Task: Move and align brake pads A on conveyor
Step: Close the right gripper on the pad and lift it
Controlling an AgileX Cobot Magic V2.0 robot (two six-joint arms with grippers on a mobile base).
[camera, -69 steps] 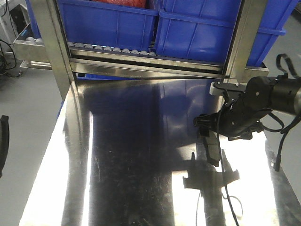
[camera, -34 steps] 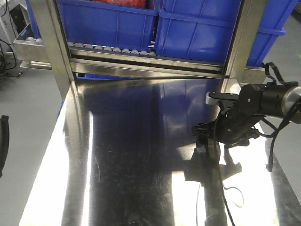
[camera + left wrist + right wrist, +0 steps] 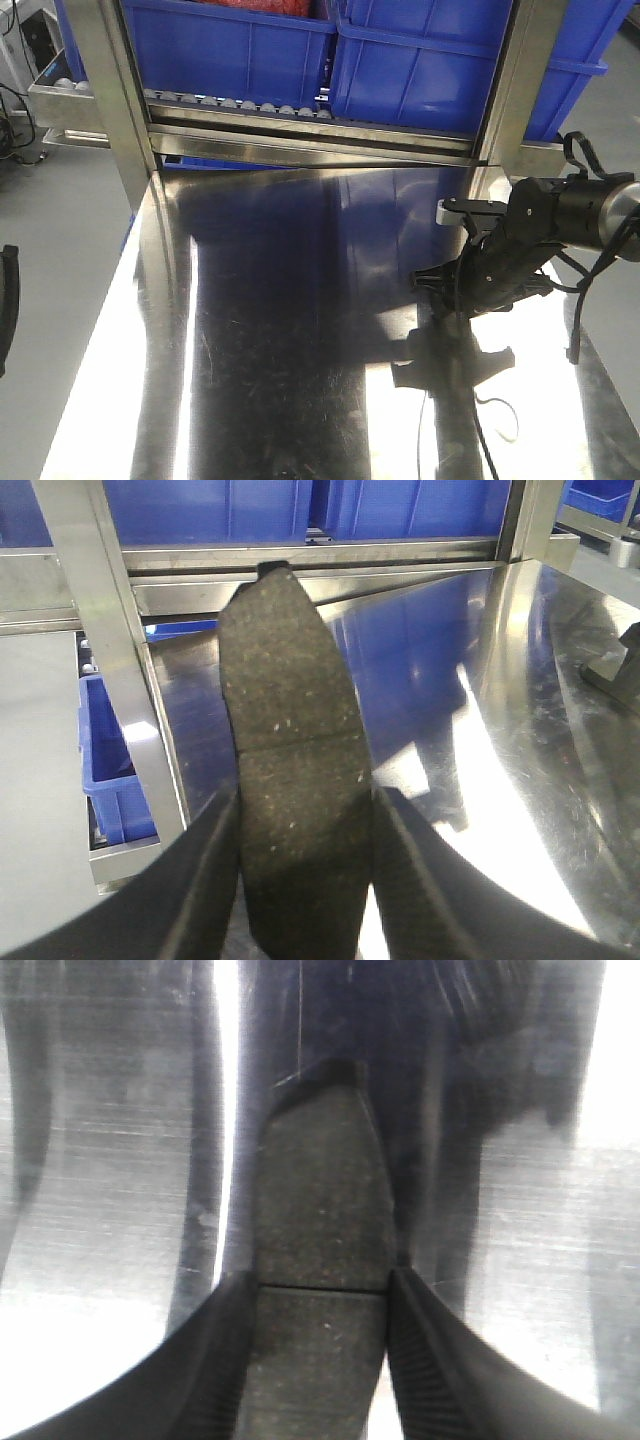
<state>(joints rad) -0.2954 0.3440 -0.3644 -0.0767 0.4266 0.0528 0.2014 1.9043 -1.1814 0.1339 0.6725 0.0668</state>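
Each wrist view shows a dark grey brake pad with a thin groove across its middle. My left gripper (image 3: pixel 303 825) is shut on one brake pad (image 3: pixel 290 710), which sticks out forward above the steel conveyor's left rear corner. In the right wrist view my right gripper (image 3: pixel 320 1295) is shut on a second brake pad (image 3: pixel 320 1190), held low over the shiny steel. The front view has the right gripper (image 3: pixel 437 285) at the conveyor's right side, its pad mostly hidden by the fingers. The conveyor is in view.
The stainless-steel conveyor (image 3: pixel 300 350) fills the front view. Behind it stands a steel frame with posts (image 3: pixel 110 100) (image 3: pixel 520 90) and a roller track (image 3: pixel 240 105) carrying blue bins (image 3: pixel 230 50) (image 3: pixel 450 70). Black cables (image 3: pixel 590 300) hang off the right arm.
The right arm has shifted slightly back and right and come down, bringing its brake pad from hanging clear of the table to close over the steel surface.
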